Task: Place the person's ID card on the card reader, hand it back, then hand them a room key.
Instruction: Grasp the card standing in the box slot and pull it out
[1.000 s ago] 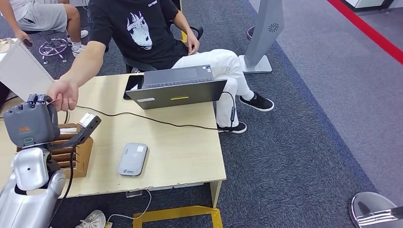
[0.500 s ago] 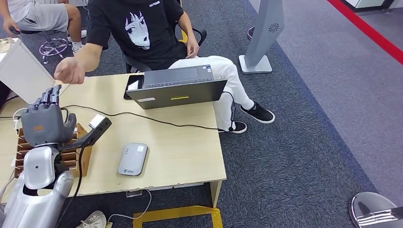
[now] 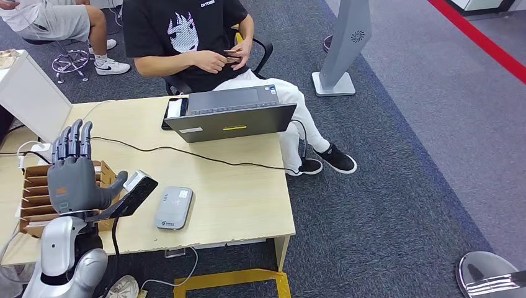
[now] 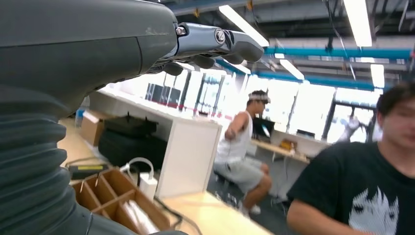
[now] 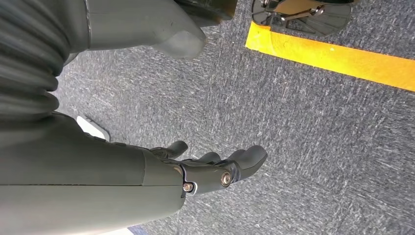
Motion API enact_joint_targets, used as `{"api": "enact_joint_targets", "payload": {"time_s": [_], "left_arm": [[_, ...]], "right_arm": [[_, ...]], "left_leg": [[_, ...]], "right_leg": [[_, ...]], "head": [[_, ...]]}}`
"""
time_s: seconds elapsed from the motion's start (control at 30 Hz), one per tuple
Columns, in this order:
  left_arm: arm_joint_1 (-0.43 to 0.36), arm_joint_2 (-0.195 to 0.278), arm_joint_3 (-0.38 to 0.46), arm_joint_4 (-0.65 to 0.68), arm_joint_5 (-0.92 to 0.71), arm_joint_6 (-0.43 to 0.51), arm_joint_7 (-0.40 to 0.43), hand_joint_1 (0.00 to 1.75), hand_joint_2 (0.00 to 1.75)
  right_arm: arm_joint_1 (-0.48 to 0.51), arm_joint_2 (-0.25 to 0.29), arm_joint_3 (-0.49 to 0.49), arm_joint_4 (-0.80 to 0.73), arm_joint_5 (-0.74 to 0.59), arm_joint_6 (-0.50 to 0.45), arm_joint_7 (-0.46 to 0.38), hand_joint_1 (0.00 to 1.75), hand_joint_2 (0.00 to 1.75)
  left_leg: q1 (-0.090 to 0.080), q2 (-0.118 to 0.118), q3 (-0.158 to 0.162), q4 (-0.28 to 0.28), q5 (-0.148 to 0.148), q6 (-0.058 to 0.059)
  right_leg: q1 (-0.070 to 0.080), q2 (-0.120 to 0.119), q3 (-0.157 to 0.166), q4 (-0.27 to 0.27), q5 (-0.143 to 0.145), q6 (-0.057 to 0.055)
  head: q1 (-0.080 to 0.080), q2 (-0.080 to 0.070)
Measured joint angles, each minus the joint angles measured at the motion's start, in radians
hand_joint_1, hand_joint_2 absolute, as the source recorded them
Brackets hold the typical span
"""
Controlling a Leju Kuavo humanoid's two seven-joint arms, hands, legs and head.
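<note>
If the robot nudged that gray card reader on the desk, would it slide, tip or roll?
The card reader is a flat, low slab with rounded corners, lying flat on the smooth wooden desk, so it would probably slide rather than tip or roll. It looks like a hard plastic shell, likely stiff and fairly light. No cable visibly tethers it, so little should hold it back.

bare tabletop (image 3: 242, 192) right of card reader (image 3: 173, 208), cable (image 3: 205, 156) and laptop (image 3: 232, 118) beyond

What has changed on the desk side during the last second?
The left hand let go of the card and drew back, fingers apart. The person pulled the arm away and now holds something in both hands near the chest. Card reader, laptop and wooden organizer stayed.
</note>
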Motion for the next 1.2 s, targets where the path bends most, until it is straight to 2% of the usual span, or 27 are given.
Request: {"api": "enact_joint_targets", "payload": {"time_s": [0.1, 0.2, 0.27, 0.43, 0.5, 0.6, 0.73, 0.83, 0.93, 1.2], "left_arm": [[0.027, 0.034, -0.019, -0.064, 0.075, -0.123, -0.010, 0.00, 1.75], [0.083, 0.098, -0.041, -0.154, 0.104, -0.192, -0.023, 0.00, 1.75], [0.154, 0.161, -0.056, -0.231, 0.080, -0.216, -0.017, 0.00, 1.75], [0.363, 0.360, -0.075, -0.403, 0.006, -0.231, 0.048, 0.00, 1.75], [0.451, 0.434, -0.073, -0.465, -0.007, -0.217, 0.095, 0.00, 1.75], [0.597, 0.552, -0.062, -0.573, -0.041, -0.173, 0.210, 0.00, 1.75], [0.733, 0.663, -0.050, -0.680, -0.108, -0.157, 0.342, 0.00, 1.75], [0.780, 0.716, -0.046, -0.732, -0.140, -0.173, 0.398, 0.00, 1.75], [0.800, 0.747, -0.036, -0.761, -0.185, -0.200, 0.460, 0.00, 1.75], [0.807, 0.756, -0.001, -0.773, -0.201, -0.249, 0.523, 0.00, 1.75]], "right_arm": [[0.005, 0.000, -0.010, 0.000, -0.009, 0.000, -0.006, 0.00, 1.75], [0.013, 0.000, -0.025, 0.001, -0.022, 0.000, -0.016, 0.00, 1.75], [0.017, 0.000, -0.039, 0.001, -0.031, 0.000, -0.021, 0.00, 1.75], [0.021, 0.000, -0.071, 0.001, -0.043, 0.000, -0.030, 0.00, 1.75], [0.022, 0.000, -0.083, 0.001, -0.049, 0.000, -0.033, 0.00, 1.75], [0.026, 0.000, -0.103, 0.001, -0.058, 0.000, -0.037, 0.00, 1.75], [0.030, 0.000, -0.123, 0.001, -0.062, -0.002, -0.038, 0.00, 1.75], [0.032, 0.000, -0.134, 0.001, -0.061, -0.002, -0.038, 0.00, 1.75], [0.033, 0.000, -0.146, 0.001, -0.061, -0.003, -0.037, 0.00, 1.75], [0.034, 0.000, -0.162, 0.001, -0.048, -0.005, -0.031, 0.00, 1.75]], "left_leg": [[0.000, 0.000, 0.000, 0.000, 0.000, 0.000], [0.000, 0.001, 0.000, -0.001, 0.000, -0.001], [0.001, 0.002, 0.000, -0.001, -0.001, -0.002], [0.001, 0.002, -0.001, -0.001, -0.003, -0.003], [0.002, 0.002, -0.001, -0.002, -0.003, -0.003], [0.002, 0.002, -0.001, -0.002, -0.003, -0.003], [0.002, 0.000, -0.002, -0.002, -0.003, -0.003], [0.002, 0.000, -0.002, -0.002, -0.003, -0.003], [0.002, 0.000, -0.001, -0.002, -0.003, -0.003], [0.002, -0.001, -0.001, -0.002, -0.002, -0.003]], "right_leg": [[0.000, 0.000, 0.000, 0.000, 0.000, 0.000], [0.000, 0.001, 0.000, 0.001, 0.000, 0.000], [0.000, 0.003, -0.001, 0.001, -0.001, -0.001], [0.000, 0.003, -0.002, 0.001, -0.004, -0.003], [0.001, 0.003, -0.002, 0.001, -0.004, -0.004], [0.001, 0.002, -0.003, 0.001, -0.005, -0.004], [0.001, 0.000, -0.002, 0.001, -0.005, -0.003], [0.001, -0.001, -0.002, 0.001, -0.005, -0.003], [0.001, -0.001, -0.001, 0.001, -0.005, -0.003], [0.001, -0.002, -0.001, 0.001, -0.004, -0.004]], "head": [[0.000, 0.000], [0.000, 0.000], [0.000, 0.000], [0.000, 0.000], [0.000, 0.000], [0.000, 0.000], [0.000, 0.000], [0.000, 0.000], [0.000, 0.000], [0.000, 0.000]]}}
